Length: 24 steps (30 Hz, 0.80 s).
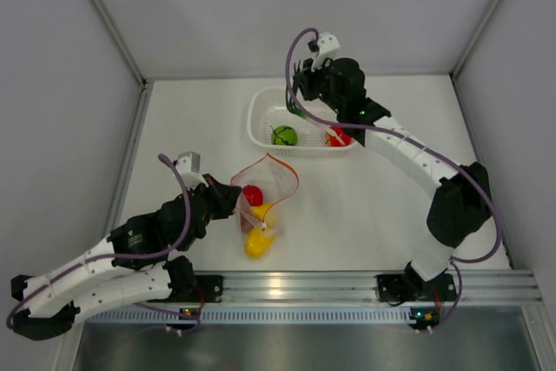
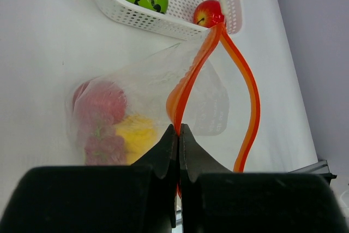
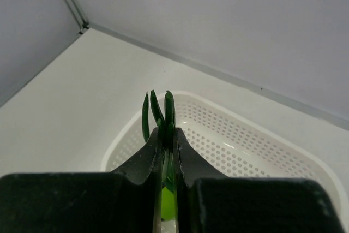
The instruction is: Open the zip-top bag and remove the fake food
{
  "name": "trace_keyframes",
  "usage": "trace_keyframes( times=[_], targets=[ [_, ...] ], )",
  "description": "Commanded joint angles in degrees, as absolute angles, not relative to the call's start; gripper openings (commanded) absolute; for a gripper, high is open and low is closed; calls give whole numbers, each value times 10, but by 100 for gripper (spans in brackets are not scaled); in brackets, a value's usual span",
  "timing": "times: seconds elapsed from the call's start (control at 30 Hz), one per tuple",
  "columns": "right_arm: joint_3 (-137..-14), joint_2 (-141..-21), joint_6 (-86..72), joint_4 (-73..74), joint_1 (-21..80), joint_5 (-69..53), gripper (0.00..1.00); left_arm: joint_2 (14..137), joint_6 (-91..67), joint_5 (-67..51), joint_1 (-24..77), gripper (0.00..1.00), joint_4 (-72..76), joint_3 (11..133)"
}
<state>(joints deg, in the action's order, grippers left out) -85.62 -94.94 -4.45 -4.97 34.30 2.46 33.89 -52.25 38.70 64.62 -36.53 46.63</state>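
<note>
left gripper [image 2: 179, 130] pinches the bag [image 2: 147, 75] by its orange strip [image 2: 191, 80], lower centre, so the mouth gapes; right gripper [image 3: 168, 135] clamps green stalks [image 3: 157, 107] over the basket [image 3: 251, 156], ready to drop

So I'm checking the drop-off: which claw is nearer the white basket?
Right. The right claw, shut on green stalks, is above the basket's far edge. The left claw is off its near side, pinching the zip-top bag's orange strip.

A white table [image 1: 373, 206] carries a white perforated basket [image 1: 258, 130] toward its far edge; nearer the front, left of centre, the clear zip-top bag [image 1: 271, 187] rests on the surface, its orange-red strip raised
</note>
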Motion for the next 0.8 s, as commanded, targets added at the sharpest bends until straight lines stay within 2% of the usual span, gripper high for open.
trace_keyframes(
  times=[0.0, 0.17, 0.3, 0.4, 0.5, 0.53, 0.6, 0.63, 0.7, 0.77],
  targets=[
    [-899, -993, -40, -92, 326, -38, 0, 340, -506, 388, 649, 0, -352, 494],
    [-949, -1063, -44, -85, 319, -90, 0, 352, -501, 388, 649, 0, -351, 500],
    [-992, -1119, -54, -66, 317, -84, 0, 357, -498, 388, 649, 0, -352, 500],
    [-1019, -1150, -61, -50, 314, -60, 9, 357, -498, 390, 649, 0, -351, 498],
    [-1054, -1176, -66, -17, 305, -51, 36, 353, -498, 389, 649, 0, -352, 498],
    [-1067, -1179, -68, -8, 302, -46, 54, 354, -497, 388, 649, 0, -352, 498],
    [-1073, -1179, -66, -2, 301, -33, 66, 355, -497, 389, 649, 0, -352, 500],
    [-1073, -1174, -62, 15, 300, -26, 87, 357, -496, 389, 649, 0, -351, 501],
    [-1064, -1153, -55, 21, 301, -13, 99, 361, -496, 390, 649, 0, -352, 503],
    [-1049, -1119, -51, 22, 301, -6, 99, 365, -497, 389, 649, 0, -352, 504]
  ],
)
